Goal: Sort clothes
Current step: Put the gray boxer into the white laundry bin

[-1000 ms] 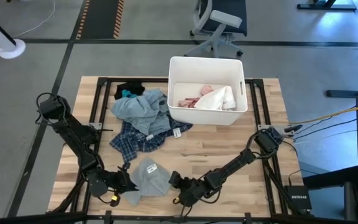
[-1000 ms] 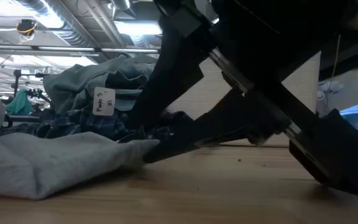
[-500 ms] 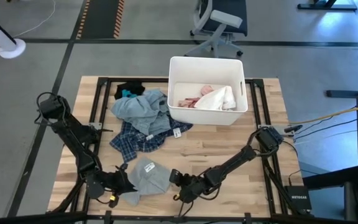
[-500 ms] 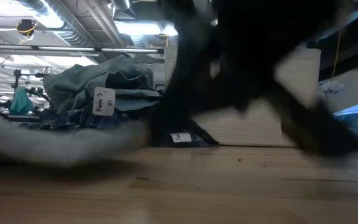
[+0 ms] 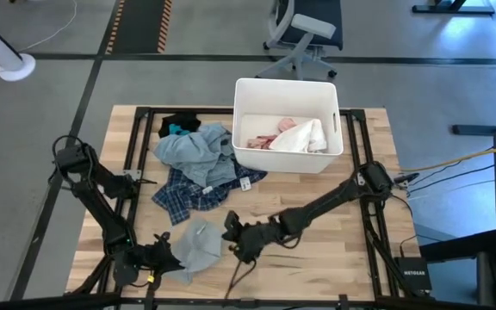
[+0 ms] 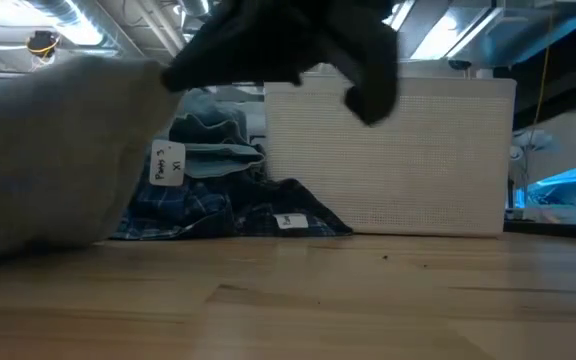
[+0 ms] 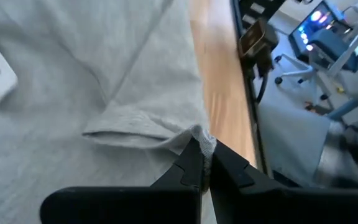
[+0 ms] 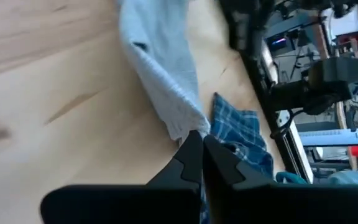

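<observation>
Grey garment (image 5: 196,244) pinched at opposite edges, left gripper (image 5: 164,256) and right gripper (image 5: 231,239) clamped shut, probably to spread it.

Grey concrete floor (image 5: 50,95) surrounds the wooden table (image 5: 317,194). An office chair (image 5: 304,30) stands beyond the table; yellow-black hazard tape (image 5: 140,24) lies left of the chair.

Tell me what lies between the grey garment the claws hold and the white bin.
In the high view, the plaid garment and bare wooden table lie between the grey garment and the white bin.
</observation>
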